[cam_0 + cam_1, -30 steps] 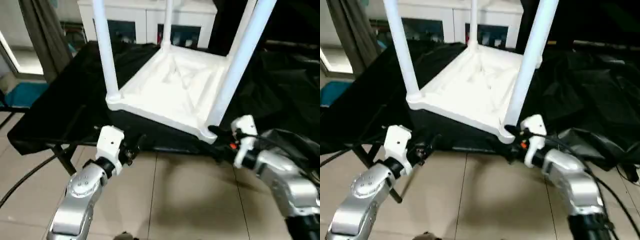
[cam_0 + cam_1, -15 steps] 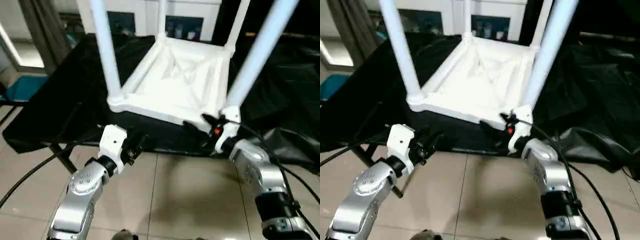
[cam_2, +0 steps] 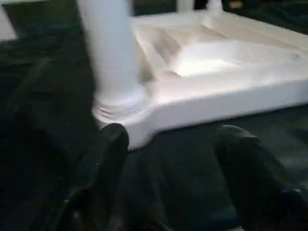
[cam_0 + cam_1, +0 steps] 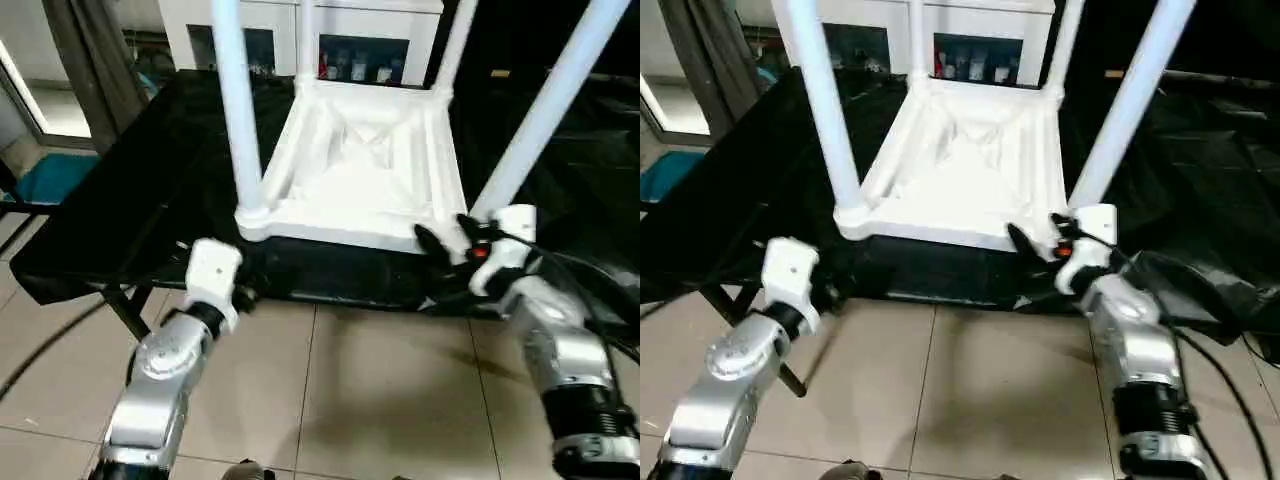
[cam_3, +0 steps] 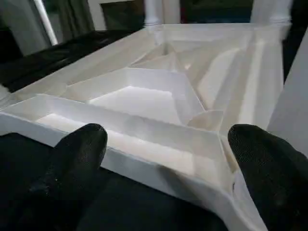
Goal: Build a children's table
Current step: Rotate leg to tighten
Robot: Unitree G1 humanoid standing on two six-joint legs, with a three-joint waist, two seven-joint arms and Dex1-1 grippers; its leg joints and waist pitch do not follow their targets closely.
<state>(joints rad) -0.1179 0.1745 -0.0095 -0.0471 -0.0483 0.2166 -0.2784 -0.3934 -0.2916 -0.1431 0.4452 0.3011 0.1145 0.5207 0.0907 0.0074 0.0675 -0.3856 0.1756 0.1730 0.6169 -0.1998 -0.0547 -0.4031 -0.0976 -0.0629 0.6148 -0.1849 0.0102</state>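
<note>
White plastic children's table point(image 4: 365, 175) is lying upside down on the black-draped tabletop point(image 4: 130, 200), tubular legs pointing toward twelve o'clock. Its near edge is sitting just ahead of both empty claws, right claw point(image 4: 445, 262) gaping nearer, left claw point(image 3: 171, 144) apart.

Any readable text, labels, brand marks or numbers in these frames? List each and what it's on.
None readable.
Tabletop and legs: plain white, no marks visible.
Items behind the cabinet glass: too small and blurred to read.
Right claw: a small red spot beside it, no legible characters.
Left claw: plain black fingers, no print seen.
</note>
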